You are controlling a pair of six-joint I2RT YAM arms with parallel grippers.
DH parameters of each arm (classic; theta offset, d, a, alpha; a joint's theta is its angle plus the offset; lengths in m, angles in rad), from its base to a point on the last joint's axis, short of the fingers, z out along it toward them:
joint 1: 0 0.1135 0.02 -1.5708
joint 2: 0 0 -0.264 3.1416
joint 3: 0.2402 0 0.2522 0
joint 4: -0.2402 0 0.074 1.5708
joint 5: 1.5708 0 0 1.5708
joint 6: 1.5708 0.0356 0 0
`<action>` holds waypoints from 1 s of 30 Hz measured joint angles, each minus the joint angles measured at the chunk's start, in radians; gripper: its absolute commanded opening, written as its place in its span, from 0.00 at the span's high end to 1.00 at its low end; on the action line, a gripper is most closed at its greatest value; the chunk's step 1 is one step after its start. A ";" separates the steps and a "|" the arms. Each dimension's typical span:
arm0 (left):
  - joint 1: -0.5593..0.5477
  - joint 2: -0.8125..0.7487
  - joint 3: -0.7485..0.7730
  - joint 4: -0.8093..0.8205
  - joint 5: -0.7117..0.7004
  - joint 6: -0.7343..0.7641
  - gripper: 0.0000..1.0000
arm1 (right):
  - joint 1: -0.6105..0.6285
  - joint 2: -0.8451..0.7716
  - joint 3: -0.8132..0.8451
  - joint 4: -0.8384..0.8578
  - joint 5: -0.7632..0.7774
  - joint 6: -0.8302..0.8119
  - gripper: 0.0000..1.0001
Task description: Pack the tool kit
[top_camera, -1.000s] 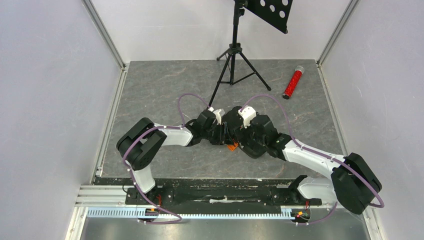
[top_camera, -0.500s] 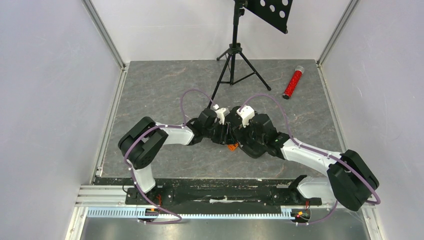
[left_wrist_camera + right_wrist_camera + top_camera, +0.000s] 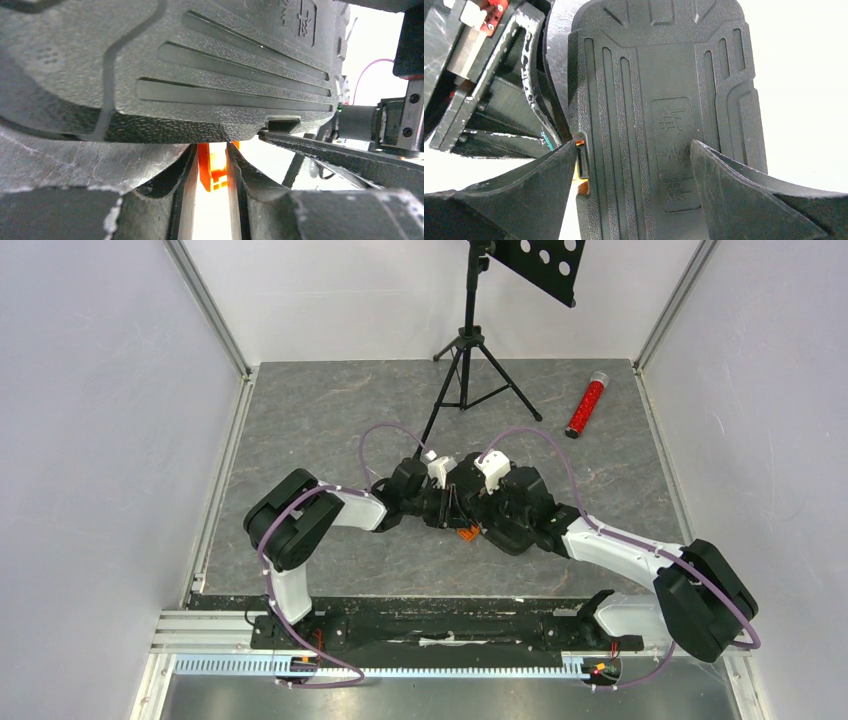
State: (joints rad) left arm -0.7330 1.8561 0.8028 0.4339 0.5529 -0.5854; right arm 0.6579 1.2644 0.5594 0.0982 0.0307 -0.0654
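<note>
Black textured plastic clamshell case, ribbed lid uppermost, lay on the grey stone-patterned table with both arms converged over it. Right gripper: fingers were spread wide, one tip at the case's latch edge, the other over the ribbed lid; contact with the lid could not be confirmed. Left gripper: fingers were drawn close at the case's rim, with the small orange latch just beyond their tips. A black tripod stand stood beyond the case. A red glittery tube lay beyond the case to its right, well apart.
</note>
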 measured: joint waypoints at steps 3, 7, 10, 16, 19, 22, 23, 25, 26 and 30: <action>0.010 0.000 -0.005 0.010 0.016 -0.050 0.69 | -0.001 0.000 0.000 0.000 0.000 -0.003 0.14; 0.015 0.000 -0.004 0.009 0.026 -0.110 0.69 | -0.001 0.000 0.000 0.000 0.000 -0.004 0.14; 0.016 0.000 -0.003 0.002 0.027 -0.160 0.69 | -0.001 -0.005 -0.002 0.000 -0.009 -0.011 0.14; 0.016 0.000 0.023 -0.065 0.034 -0.242 0.68 | -0.004 -0.051 -0.030 -0.006 -0.066 -0.051 0.13; 0.016 0.000 0.041 -0.102 0.034 -0.272 0.67 | 0.001 -0.082 -0.042 -0.028 -0.099 -0.076 0.13; 0.016 0.000 0.049 -0.119 0.034 -0.304 0.66 | 0.014 -0.114 -0.052 -0.055 -0.113 -0.108 0.13; 0.016 0.000 0.051 -0.126 0.034 -0.314 0.67 | 0.022 -0.129 -0.056 -0.063 -0.114 -0.122 0.13; 0.016 0.000 0.056 -0.136 0.034 -0.329 0.66 | 0.038 -0.151 -0.063 -0.072 -0.109 -0.144 0.13; 0.016 0.000 0.059 -0.142 0.034 -0.333 0.66 | 0.048 -0.159 -0.066 -0.075 -0.104 -0.154 0.13; 0.016 0.000 0.068 -0.160 0.034 -0.344 0.66 | 0.116 -0.175 -0.073 -0.086 -0.063 -0.193 0.19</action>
State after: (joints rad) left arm -0.7174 1.8561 0.8703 0.2737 0.5865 -0.9298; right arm 0.7742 1.0897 0.4866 0.0124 -0.0326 -0.2588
